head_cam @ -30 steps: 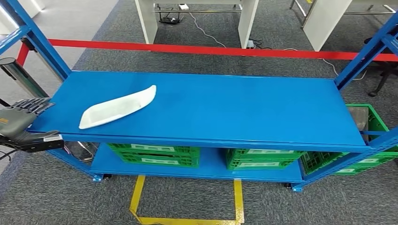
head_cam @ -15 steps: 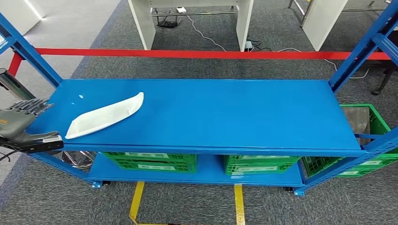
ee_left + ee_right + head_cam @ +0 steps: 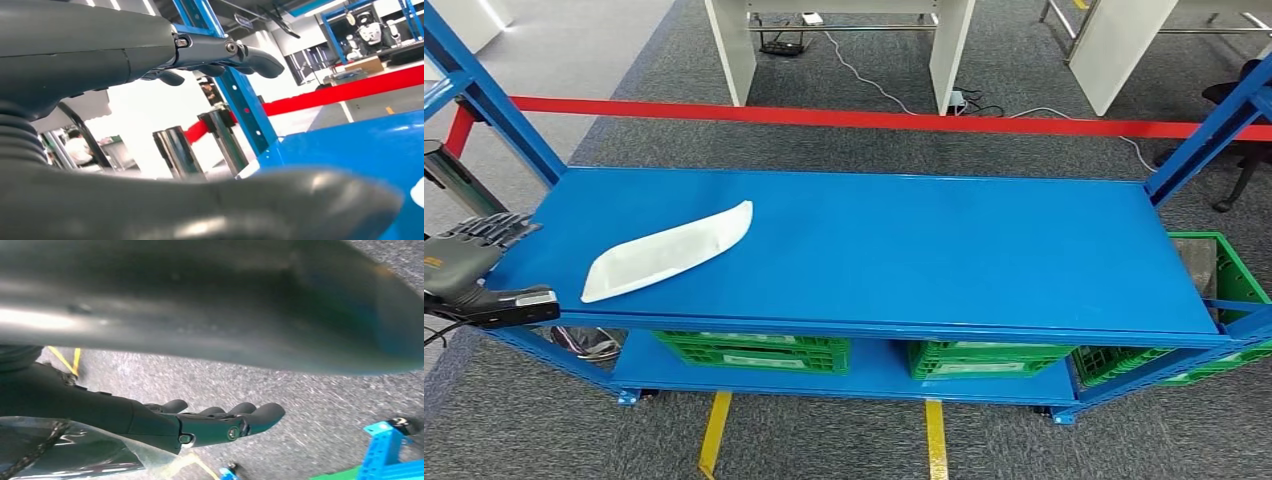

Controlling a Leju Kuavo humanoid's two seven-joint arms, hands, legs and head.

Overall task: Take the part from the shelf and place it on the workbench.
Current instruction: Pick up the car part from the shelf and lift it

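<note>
The blue shelf [image 3: 904,250] spans most of the head view, its flat top deck framed by slanting blue uprights at 10 and 2 o'clock. Beyond it, toward 12 o'clock, a red barrier strip [image 3: 874,118] runs across the grey carpet, with white table legs [image 3: 729,50] standing behind that. On the lower deck sit green crates [image 3: 754,350], side by side from 7 to 4 o'clock. Yellow floor tape [image 3: 716,435] marks the carpet at 6 o'clock. The white part [image 3: 667,252], long, shallow and tapered, lies flat on the top deck at about 9 o'clock, its narrow tip toward 1 o'clock, touched by nothing. The left hand [image 3: 469,265] hovers just off the shelf's 9 o'clock end, near the part but apart from it, fingers stretched out and holding nothing. The right hand [image 3: 210,422] hangs over the carpet, fingers extended side by side, also with nothing in it.
</note>
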